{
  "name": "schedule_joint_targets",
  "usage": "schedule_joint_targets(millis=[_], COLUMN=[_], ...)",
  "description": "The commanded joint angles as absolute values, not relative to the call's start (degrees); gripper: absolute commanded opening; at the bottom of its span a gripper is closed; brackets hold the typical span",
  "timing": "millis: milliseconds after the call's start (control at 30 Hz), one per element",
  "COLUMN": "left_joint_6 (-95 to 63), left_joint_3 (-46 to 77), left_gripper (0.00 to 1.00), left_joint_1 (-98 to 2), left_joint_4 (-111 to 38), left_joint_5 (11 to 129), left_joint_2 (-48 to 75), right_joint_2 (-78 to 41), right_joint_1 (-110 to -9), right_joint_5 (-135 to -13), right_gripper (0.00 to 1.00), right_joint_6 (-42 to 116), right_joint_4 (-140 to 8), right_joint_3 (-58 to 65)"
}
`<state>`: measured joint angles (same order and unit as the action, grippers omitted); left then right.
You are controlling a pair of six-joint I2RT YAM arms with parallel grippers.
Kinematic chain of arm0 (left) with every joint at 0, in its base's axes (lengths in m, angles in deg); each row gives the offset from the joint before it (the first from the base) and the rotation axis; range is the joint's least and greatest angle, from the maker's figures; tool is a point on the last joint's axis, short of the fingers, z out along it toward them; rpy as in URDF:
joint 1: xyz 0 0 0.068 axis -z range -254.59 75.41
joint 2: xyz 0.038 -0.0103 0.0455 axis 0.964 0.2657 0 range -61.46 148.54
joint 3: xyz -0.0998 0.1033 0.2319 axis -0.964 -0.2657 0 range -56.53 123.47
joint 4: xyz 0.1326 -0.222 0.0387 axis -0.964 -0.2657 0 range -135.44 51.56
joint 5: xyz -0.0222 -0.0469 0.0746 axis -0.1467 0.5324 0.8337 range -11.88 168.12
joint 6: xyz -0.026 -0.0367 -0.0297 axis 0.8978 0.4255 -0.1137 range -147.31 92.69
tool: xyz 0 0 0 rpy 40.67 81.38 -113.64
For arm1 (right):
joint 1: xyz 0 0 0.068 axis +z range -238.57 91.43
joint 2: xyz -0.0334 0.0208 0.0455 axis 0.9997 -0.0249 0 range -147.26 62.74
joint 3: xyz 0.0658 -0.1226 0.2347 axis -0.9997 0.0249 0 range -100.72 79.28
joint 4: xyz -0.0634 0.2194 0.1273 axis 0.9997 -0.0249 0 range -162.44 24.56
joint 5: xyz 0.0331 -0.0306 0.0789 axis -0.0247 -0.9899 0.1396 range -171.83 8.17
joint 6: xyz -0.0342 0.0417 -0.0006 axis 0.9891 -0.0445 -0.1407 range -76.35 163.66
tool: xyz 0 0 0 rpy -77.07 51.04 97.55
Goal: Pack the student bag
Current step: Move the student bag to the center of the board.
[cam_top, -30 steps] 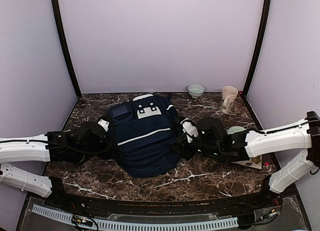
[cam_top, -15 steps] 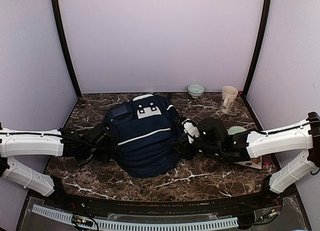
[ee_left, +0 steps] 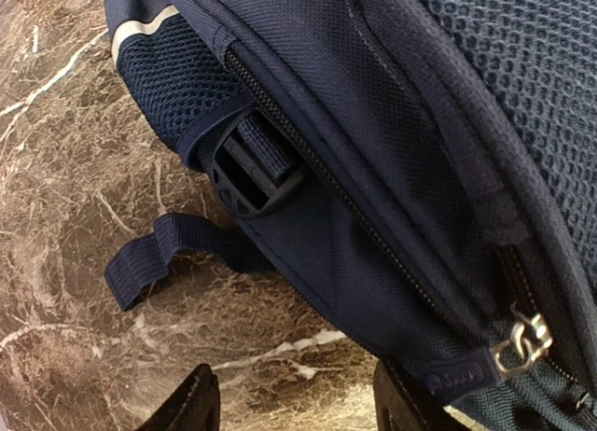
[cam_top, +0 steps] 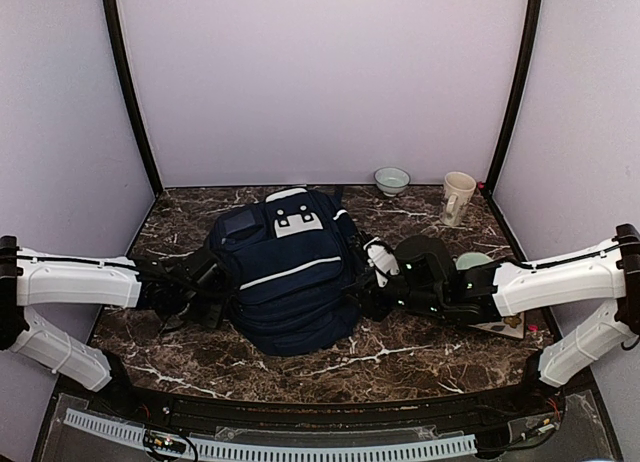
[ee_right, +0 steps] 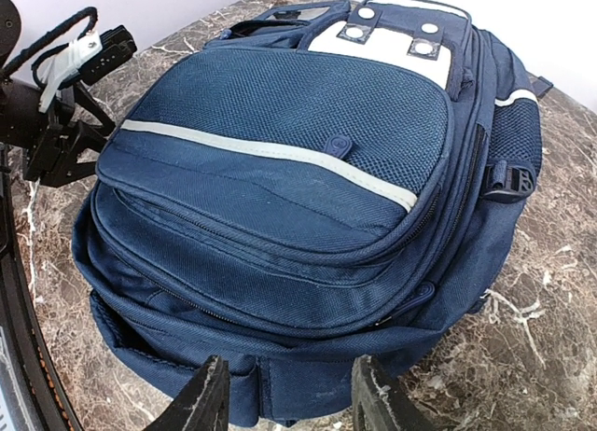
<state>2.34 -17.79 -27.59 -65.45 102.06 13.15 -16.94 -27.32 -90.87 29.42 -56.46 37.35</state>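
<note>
The student bag (cam_top: 285, 272), a navy backpack with a white stripe and a grey-white patch near the top, lies flat in the middle of the marble table. My left gripper (cam_top: 212, 287) sits low at the bag's left side. In the left wrist view it (ee_left: 298, 408) is open over bare marble, its right finger beside the bag's zipped seam (ee_left: 373, 235), near a silver zipper pull (ee_left: 522, 342). My right gripper (cam_top: 366, 284) is at the bag's right side. In the right wrist view it (ee_right: 291, 398) is open, its fingertips straddling the bag's (ee_right: 280, 216) lower side panel.
A pale bowl (cam_top: 391, 179) and a cream mug (cam_top: 458, 197) stand at the back right. A light green dish (cam_top: 470, 260) and a flat card (cam_top: 505, 325) lie behind and under the right arm. A loose strap end (ee_left: 140, 268) lies on the marble.
The left arm has stretched to the right, bringing its gripper lower against the bag's left side. The right arm and the bag have barely moved.
</note>
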Motion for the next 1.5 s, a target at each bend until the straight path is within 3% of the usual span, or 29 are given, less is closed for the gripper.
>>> schedule_joint_targets(millis=[0, 433, 967, 1300, 1467], left_joint_6=[0.2, -3.4, -7.5, -7.8, -6.8], left_joint_3=[-19.2, -16.9, -10.5, -17.6, -21.0], left_gripper=[0.58, 0.55, 0.53, 0.58, 0.59], left_joint_1=[-28.6, -28.4, -20.6, -20.5, -20.5], left_joint_4=[-62.3, -55.9, -48.4, -55.9, -55.3], left_joint_5=[99.2, 92.3, 89.3, 95.7, 99.2], left_joint_2=[13.4, 21.2, 26.7, 13.5, 6.5], right_joint_2=[-16.2, -13.6, -9.6, -8.5, -9.1], right_joint_1=[-26.5, -26.3, -26.3, -26.3, -26.3], right_joint_5=[-89.9, -90.7, -93.0, -92.3, -91.1], right_gripper=[0.45, 0.46, 0.46, 0.47, 0.52], right_joint_6=[29.3, 29.0, 28.5, 28.7, 28.9], right_joint_4=[-55.1, -55.1, -56.0, -54.7, -53.0], right_joint_3=[38.4, 41.2, 44.0, 44.4, 44.3])
